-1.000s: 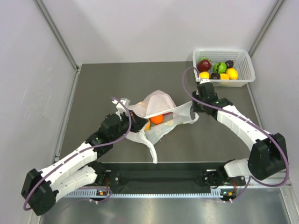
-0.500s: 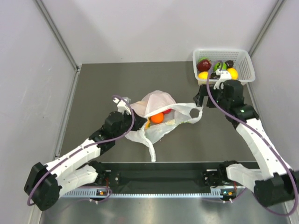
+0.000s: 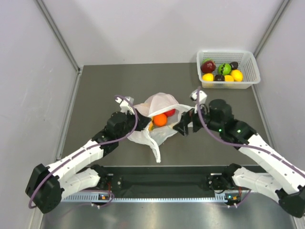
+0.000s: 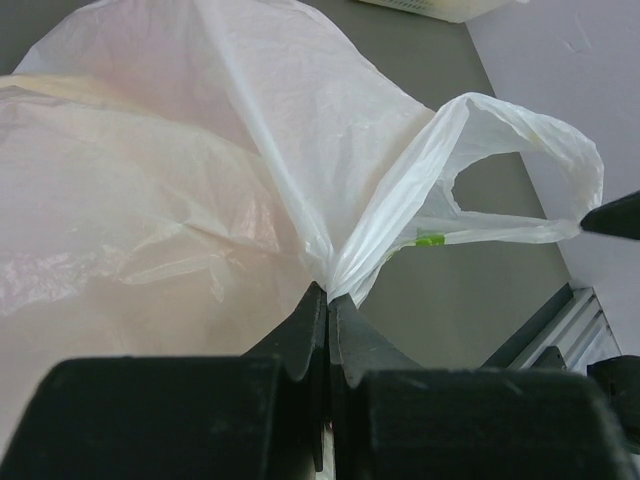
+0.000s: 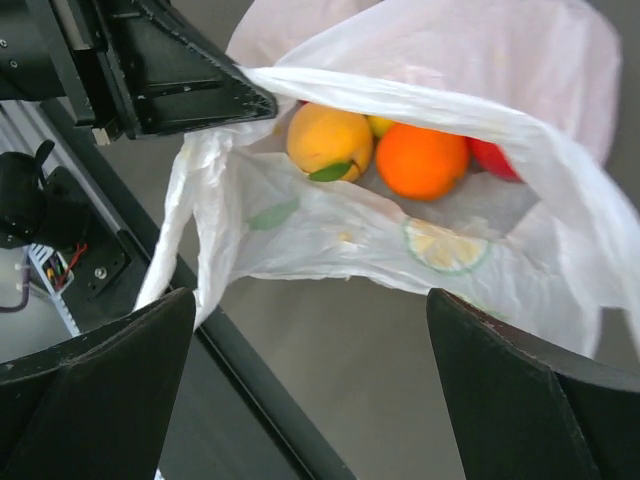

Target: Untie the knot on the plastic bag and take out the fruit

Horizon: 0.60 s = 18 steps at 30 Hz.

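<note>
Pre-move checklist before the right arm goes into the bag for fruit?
1. Hold: left gripper shut on the plastic bag edge: ok.
2. Picker: right gripper open and empty: ok.
3. Access: bag mouth open toward the right gripper: ok.
4. Target: orange fruit exposed, yellow fruit and red fruit beside it: ok.
5. More fruit hidden deeper in the bag: cannot tell.

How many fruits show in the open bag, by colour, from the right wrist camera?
orange fruit: 1
yellow-orange fruit with a leaf: 1
red fruit: 1, partly hidden
yellow fruit: 1, only a sliver shows
Total: 4 visible in the plastic bag; more may be hidden.
</note>
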Available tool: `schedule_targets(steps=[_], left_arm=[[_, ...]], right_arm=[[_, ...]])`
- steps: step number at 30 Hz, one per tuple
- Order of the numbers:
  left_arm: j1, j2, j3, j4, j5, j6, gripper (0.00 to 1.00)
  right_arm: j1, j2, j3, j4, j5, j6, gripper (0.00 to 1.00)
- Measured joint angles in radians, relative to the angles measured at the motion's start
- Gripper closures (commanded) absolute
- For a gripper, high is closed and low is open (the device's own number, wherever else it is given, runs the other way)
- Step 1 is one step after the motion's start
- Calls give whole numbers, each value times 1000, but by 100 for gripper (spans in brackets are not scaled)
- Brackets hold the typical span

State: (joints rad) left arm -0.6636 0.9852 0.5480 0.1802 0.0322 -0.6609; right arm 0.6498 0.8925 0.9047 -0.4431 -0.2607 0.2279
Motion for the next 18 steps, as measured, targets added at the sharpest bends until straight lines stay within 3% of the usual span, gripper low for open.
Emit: schedule_targets(steps=[4, 7, 11, 13, 16, 18], left_arm=[[0, 6, 11, 0, -4, 0, 100], [0, 6, 13, -1, -5, -1, 100], [0, 6, 13, -1, -19, -4, 100], [0, 5, 13, -2, -30, -6, 100], [0, 3, 13, -2, -42, -8, 100], [0, -3, 13, -6, -48, -8, 100]], right_arm=[[163, 99, -13, 102, 140, 39, 9], [220, 182, -45, 209, 248, 90, 23], [234, 314, -73, 348, 382, 159, 48], [236, 384, -74, 402, 440, 184, 54], [237, 480, -68, 464, 499, 213, 51], [237, 548, -45, 478, 525, 235, 38]])
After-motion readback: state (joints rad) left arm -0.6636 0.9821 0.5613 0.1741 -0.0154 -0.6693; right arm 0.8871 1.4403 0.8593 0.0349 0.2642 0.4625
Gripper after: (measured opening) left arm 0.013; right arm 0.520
